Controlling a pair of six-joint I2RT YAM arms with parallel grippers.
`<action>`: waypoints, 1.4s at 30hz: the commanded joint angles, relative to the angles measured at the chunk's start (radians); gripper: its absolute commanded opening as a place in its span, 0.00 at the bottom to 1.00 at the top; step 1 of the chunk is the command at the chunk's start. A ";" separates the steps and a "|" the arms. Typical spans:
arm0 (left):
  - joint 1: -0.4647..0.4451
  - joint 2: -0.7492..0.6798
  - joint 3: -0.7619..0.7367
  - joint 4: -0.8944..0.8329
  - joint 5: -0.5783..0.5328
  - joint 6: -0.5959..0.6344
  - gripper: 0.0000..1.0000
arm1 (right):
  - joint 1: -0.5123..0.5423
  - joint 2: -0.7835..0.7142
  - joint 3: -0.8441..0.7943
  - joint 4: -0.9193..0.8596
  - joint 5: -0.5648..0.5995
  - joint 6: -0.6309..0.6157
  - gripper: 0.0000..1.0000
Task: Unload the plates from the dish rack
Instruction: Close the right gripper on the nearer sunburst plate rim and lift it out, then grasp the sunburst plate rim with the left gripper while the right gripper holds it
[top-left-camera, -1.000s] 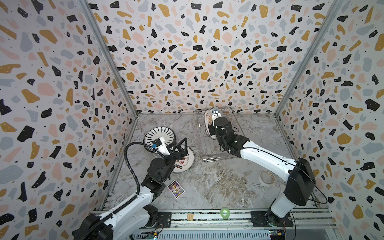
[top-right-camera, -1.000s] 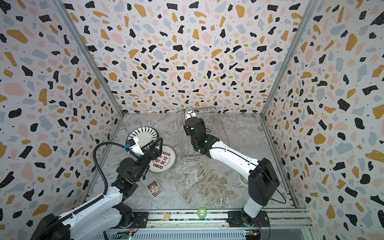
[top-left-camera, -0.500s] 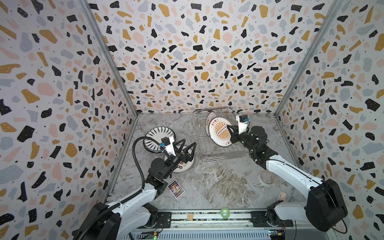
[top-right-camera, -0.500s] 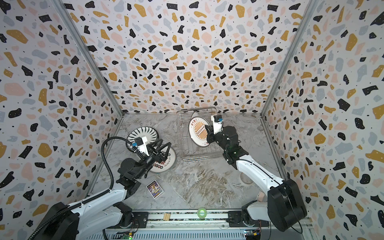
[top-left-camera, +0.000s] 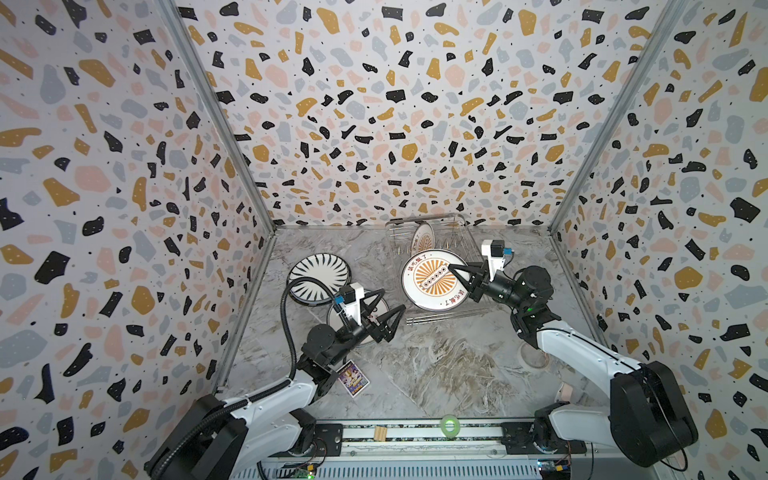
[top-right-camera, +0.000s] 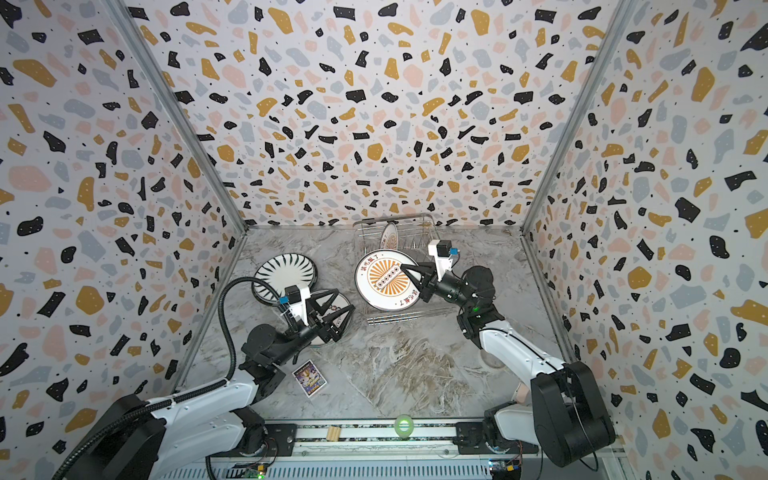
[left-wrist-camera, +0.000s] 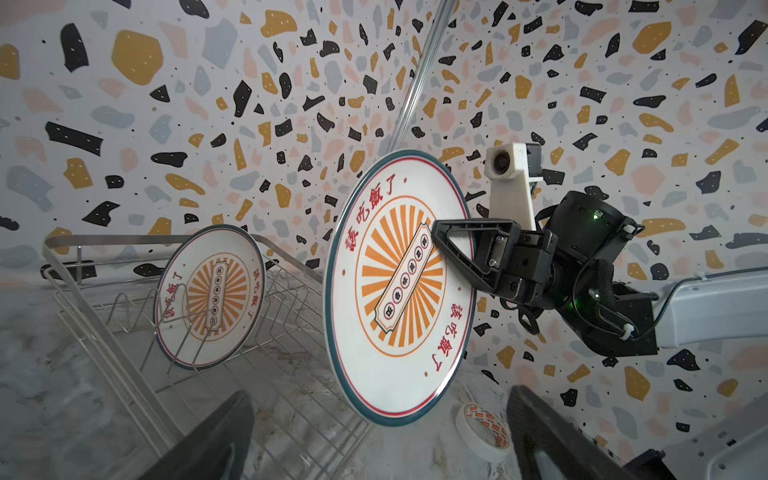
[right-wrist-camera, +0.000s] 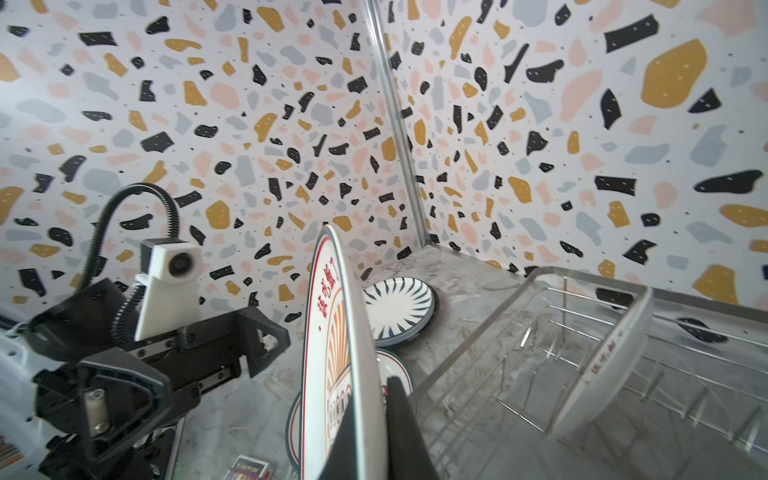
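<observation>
Above the front of the dish rack (top-left-camera: 440, 318): the right tool (top-left-camera: 453, 268) was clenched on the rim of the sunburst plate (top-left-camera: 424, 286), holding it on edge and clear of the prongs.
Change, right side: a second earlier that tool was deep in the rack among the standing plates. It had since lifted this plate out and swung its face toward the other arm.
Change, left side: the left tool (top-left-camera: 392, 300), spread wide and empty, had turned from the plate with red characters (right-wrist-camera: 397, 362) toward the held plate.
Meaning: probably a hand-over, so the plate could join those already unloaded on the left.
Left in the rack: a second sunburst plate (top-left-camera: 424, 237) leaned against the prongs, the only one seen there.
On the desk (top-left-camera: 436, 374): the striped plate (top-left-camera: 319, 274) and the plate with red characters lay flat, left of the rack.
Writing: red characters 該吃飯了 ran twice round the sunburst plate's rim. The centre banner's characters were too small to read.
Other print: the card (top-left-camera: 353, 378) and tape roll (left-wrist-camera: 484, 428) were illegible.
</observation>
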 joint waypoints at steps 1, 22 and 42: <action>-0.024 0.020 0.038 0.072 -0.004 0.041 0.92 | 0.005 -0.034 0.006 0.117 -0.083 0.035 0.00; -0.052 0.105 0.104 0.071 -0.008 -0.029 0.09 | 0.052 -0.028 -0.004 0.097 -0.104 -0.040 0.00; -0.032 -0.008 0.080 -0.007 -0.114 -0.107 0.00 | 0.054 -0.006 0.003 0.020 0.029 -0.091 0.35</action>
